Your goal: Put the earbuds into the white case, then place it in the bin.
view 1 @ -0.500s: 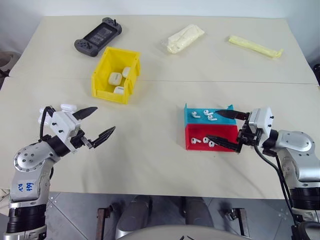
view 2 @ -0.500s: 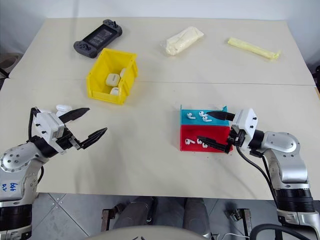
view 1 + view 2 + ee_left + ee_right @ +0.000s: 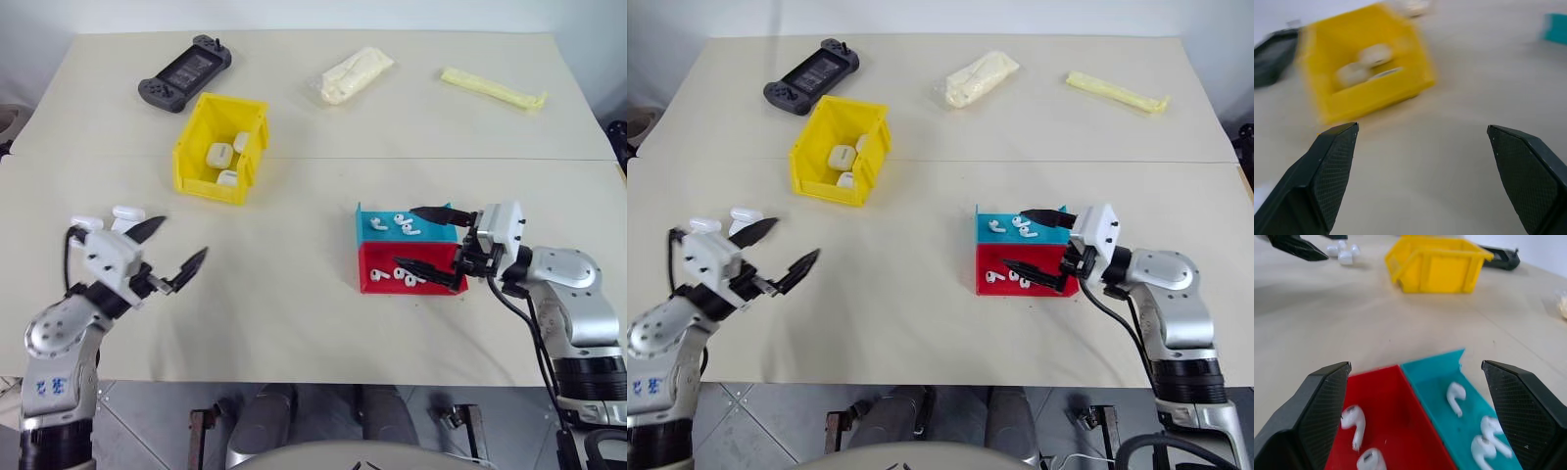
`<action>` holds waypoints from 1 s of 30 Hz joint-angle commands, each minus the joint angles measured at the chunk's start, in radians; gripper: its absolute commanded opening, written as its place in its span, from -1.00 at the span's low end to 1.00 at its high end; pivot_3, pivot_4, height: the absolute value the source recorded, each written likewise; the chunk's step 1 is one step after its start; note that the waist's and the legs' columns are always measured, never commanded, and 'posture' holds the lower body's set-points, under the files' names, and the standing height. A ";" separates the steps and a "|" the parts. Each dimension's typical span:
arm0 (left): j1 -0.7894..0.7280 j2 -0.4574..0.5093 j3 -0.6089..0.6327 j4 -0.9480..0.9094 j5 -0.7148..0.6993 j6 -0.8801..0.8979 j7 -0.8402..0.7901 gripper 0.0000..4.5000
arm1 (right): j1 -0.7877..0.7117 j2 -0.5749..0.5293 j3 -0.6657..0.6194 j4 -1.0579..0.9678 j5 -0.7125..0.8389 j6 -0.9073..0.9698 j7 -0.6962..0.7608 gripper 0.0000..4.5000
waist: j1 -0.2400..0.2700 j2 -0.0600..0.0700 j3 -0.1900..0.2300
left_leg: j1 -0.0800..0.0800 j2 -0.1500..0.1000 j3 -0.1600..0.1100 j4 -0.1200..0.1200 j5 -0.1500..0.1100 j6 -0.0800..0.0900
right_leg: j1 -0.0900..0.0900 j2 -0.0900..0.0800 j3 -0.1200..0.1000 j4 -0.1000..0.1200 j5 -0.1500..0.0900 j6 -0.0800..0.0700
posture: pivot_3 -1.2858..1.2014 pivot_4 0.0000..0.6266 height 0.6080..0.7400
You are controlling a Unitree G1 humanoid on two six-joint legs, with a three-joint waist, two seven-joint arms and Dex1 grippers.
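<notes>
1. Left eye view: beige table (image 3: 294, 264) with the bright yellow boxy plastic bin (image 3: 221, 148) toward the far left; a few small glossy white cases already lie inside it.
2. Two more glossy white rounded earbud cases (image 3: 127, 211) sit on the table near the left edge, just behind the left gripper (image 3: 174, 253). Can't tell whether their lids are up.
3. Left gripper: both black fingers spread wide, nothing between them, hovering above the bare table well short of the bin. Left wrist view confirms it: the fingertips (image 3: 1334, 147) are far apart with the bin ahead.
4. Tiny glossy white earbuds with short stems (image 3: 411, 276) lie in the small red plastic tray (image 3: 377, 284); more of the same lie in the small blue plastic tray (image 3: 370, 223) touching it on the far side.
5. Right gripper (image 3: 428, 240): jaws fully apart and empty, poised over the two trays, one finger above the blue tray and the other above the red. Right wrist view shows earbuds down between the open fingers, none touched.
6. Progress, judged: this round is at its start. No earbud is picked, no table case is loaded, and nothing is in either gripper.
7. Left to do: grab earbuds from a tray, seat them in a case, shut the lid, carry the case to the yellow bin.
8. Clutter at the far edge: black handheld game console (image 3: 185, 71), clear bag of pale stuff (image 3: 351, 75), long yellow packet (image 3: 493, 89).
</notes>
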 commanded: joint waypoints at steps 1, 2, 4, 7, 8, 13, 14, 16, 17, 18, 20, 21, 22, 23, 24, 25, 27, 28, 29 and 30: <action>0.108 -0.072 0.139 -0.101 0.000 0.010 0.144 0.99 | -0.047 0.054 0.042 -0.040 0.030 -0.007 0.004 1.00 | -0.004 0.000 0.000 | 0.000 0.000 0.000 0.000 0.000 0.000 | 0.000 0.000 0.000 0.001 0.000 0.000 | 0.03 -0.52 1.00; 0.148 -0.099 0.164 -0.119 0.006 0.013 0.174 0.99 | -0.060 0.077 0.057 -0.048 0.033 -0.005 -0.001 1.00 | -0.007 0.000 0.000 | 0.000 0.000 0.001 0.000 0.000 0.000 | -0.001 0.000 0.002 0.001 0.000 0.000 | 0.03 -0.52 1.00; 0.222 -0.155 0.209 -0.149 0.010 0.012 0.227 0.99 | -0.077 0.118 0.085 -0.069 0.032 -0.003 -0.011 1.00 | -0.007 0.000 0.000 | 0.000 0.000 0.002 0.000 -0.001 0.000 | -0.001 0.000 0.003 0.001 0.000 0.000 | 0.03 -0.52 1.00; 0.283 -0.217 0.264 -0.174 0.000 0.022 0.301 0.99 | -0.085 0.152 0.113 -0.091 0.021 -0.005 -0.028 1.00 | 0.001 0.000 0.000 | 0.000 -0.001 0.003 0.000 -0.001 0.001 | -0.002 0.000 0.004 0.001 0.000 0.000 | 0.03 -0.52 1.00; 0.302 -0.238 0.287 -0.176 -0.019 0.027 0.318 0.99 | -0.087 0.167 0.121 -0.100 0.020 -0.004 -0.040 1.00 | 0.009 -0.001 0.000 | 0.000 -0.001 0.003 0.001 -0.001 0.001 | -0.002 0.000 0.004 0.001 0.000 0.000 | 0.03 -0.52 1.00; 0.339 -0.262 0.317 -0.205 -0.106 0.083 0.326 0.99 | -0.081 0.181 0.139 -0.110 0.001 -0.022 -0.052 1.00 | 0.021 -0.002 -0.001 | 0.000 -0.001 0.003 0.002 -0.002 0.002 | -0.002 0.000 0.005 0.000 0.000 0.000 | 0.03 -0.52 1.00; 0.336 -0.249 0.313 -0.208 -0.118 0.096 0.317 0.99 | -0.078 0.177 0.137 -0.110 0.000 -0.021 -0.052 1.00 | 0.022 -0.002 -0.001 | 0.000 -0.002 0.003 0.003 -0.002 0.002 | -0.002 0.000 0.005 0.000 0.000 -0.001 | 0.03 -0.52 1.00; 0.316 -0.217 0.321 -0.208 -0.166 0.131 0.302 0.99 | -0.075 0.166 0.128 -0.112 0.000 -0.017 -0.052 1.00 | 0.020 -0.002 -0.001 | 0.000 -0.001 0.003 0.003 -0.002 0.002 | -0.002 0.000 0.005 0.000 0.000 -0.001 | 0.03 -0.52 1.00; 0.304 -0.188 0.325 -0.202 -0.182 0.153 0.292 0.99 | -0.073 0.160 0.126 -0.114 -0.002 -0.017 -0.052 1.00 | 0.018 -0.002 -0.001 | 0.000 -0.001 0.003 0.003 -0.002 0.002 | -0.002 0.000 0.005 0.000 0.000 -0.001 | 0.03 -0.52 1.00; 0.286 -0.143 0.327 -0.195 -0.200 0.187 0.276 0.99 | -0.069 0.150 0.122 -0.116 -0.002 -0.016 -0.050 1.00 | 0.016 -0.002 -0.001 | 0.000 -0.001 0.004 0.002 -0.002 0.002 | -0.002 0.000 0.005 0.000 0.000 -0.001 | 0.03 -0.52 1.00; 0.220 0.008 0.331 -0.150 -0.240 0.304 0.229 0.99 | -0.061 0.127 0.108 -0.120 0.002 -0.009 -0.046 1.00 | 0.017 -0.003 -0.001 | 0.000 -0.001 0.004 0.002 -0.002 0.001 | -0.004 0.000 0.006 0.002 -0.001 -0.002 | 0.03 -0.52 1.00; 0.189 0.081 0.325 -0.127 -0.242 0.346 0.203 0.99 | -0.056 0.118 0.105 -0.121 0.004 -0.010 -0.044 1.00 | 0.017 -0.004 -0.002 | 0.000 -0.001 0.003 0.002 -0.002 0.001 | -0.005 0.000 0.006 0.005 -0.002 -0.004 | 0.03 -0.52 1.00; 0.149 0.135 0.324 -0.112 -0.266 0.383 0.185 0.99 | -0.055 0.114 0.104 -0.121 0.004 -0.010 -0.047 1.00 | 0.015 -0.004 -0.002 | -0.001 -0.001 0.003 0.003 -0.002 0.000 | -0.007 0.001 0.006 0.006 -0.002 -0.004 | 0.03 -0.52 1.00; 0.122 0.176 0.322 -0.104 -0.292 0.425 0.171 0.99 | -0.054 0.113 0.104 -0.121 0.005 -0.010 -0.050 1.00 | 0.012 -0.004 -0.002 | 0.000 -0.001 0.003 0.002 -0.002 0.000 | -0.007 0.001 0.006 0.007 -0.002 -0.004 | 0.03 -0.52 1.00; 0.102 0.199 0.321 -0.099 -0.311 0.455 0.163 0.99 | -0.055 0.113 0.106 -0.120 0.004 -0.010 -0.053 1.00 | 0.011 -0.003 -0.002 | 0.000 -0.001 0.004 0.002 -0.002 0.000 | -0.007 0.001 0.007 0.007 -0.002 -0.004 | 0.03 -0.52 1.00; 0.089 0.226 0.313 -0.094 -0.318 0.489 0.152 0.99 | -0.055 0.113 0.107 -0.118 0.001 -0.012 -0.054 1.00 | 0.005 -0.003 -0.002 | 0.000 -0.001 0.004 0.002 -0.002 0.000 | -0.007 0.001 0.007 0.010 -0.002 -0.004 | 0.03 -0.52 1.00; 0.025 0.354 0.239 -0.050 -0.302 0.613 0.118 0.99 | -0.049 0.114 0.104 -0.120 -0.004 -0.012 -0.066 1.00 | -0.009 -0.003 -0.002 | 0.000 -0.001 0.006 0.000 -0.003 0.001 | -0.008 0.000 0.008 0.011 -0.002 -0.004 | 0.03 -0.52 1.00; 0.000 0.393 0.215 -0.034 -0.300 0.655 0.107 0.99 | -0.048 0.114 0.104 -0.120 -0.005 -0.011 -0.070 1.00 | -0.013 -0.003 -0.002 | 0.000 -0.001 0.005 0.000 -0.003 0.001 | -0.009 0.001 0.008 0.012 -0.003 -0.005 | 0.03 -0.52 1.00; -0.029 0.422 0.193 -0.014 -0.304 0.691 0.095 0.99 | -0.048 0.115 0.106 -0.120 -0.007 -0.011 -0.073 1.00 | -0.018 -0.003 -0.002 | 0.000 -0.001 0.005 -0.001 -0.003 0.001 | -0.010 0.001 0.008 0.013 -0.003 -0.005 | 0.03 -0.52 1.00; -0.073 0.448 0.154 0.021 -0.306 0.736 0.087 0.99 | -0.049 0.115 0.109 -0.123 -0.008 -0.013 -0.072 1.00 | -0.020 -0.003 -0.002 | 0.000 -0.001 0.005 -0.001 -0.003 0.001 | -0.010 0.001 0.008 0.013 -0.003 -0.005 | 0.03 -0.52 1.00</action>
